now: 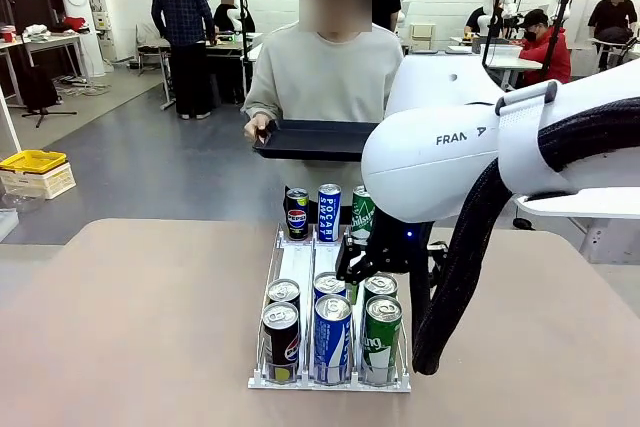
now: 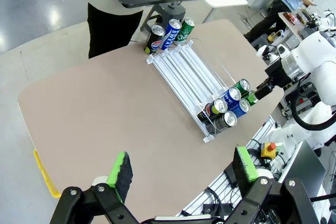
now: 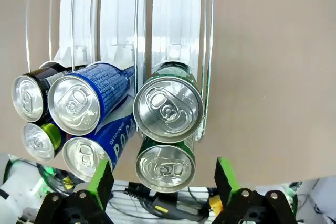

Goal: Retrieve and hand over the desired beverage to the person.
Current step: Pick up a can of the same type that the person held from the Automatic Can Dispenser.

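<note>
Green cans (image 3: pixel 168 109) along rack (image 3: pixel 208 51) edge, spread right tool (image 3: pixel 164 174) overhead, table (image 3: pixel 273 77) alongside

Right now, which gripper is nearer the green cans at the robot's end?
Right. The right gripper hovers open just over those green cans; the left gripper, also open, hangs far off across bare table.

The person (image 1: pixel 325 72), in a light grey sweatshirt, stands at the far side of the table (image 1: pixel 130 327), holding a black tray (image 1: pixel 315 139) level.
</note>
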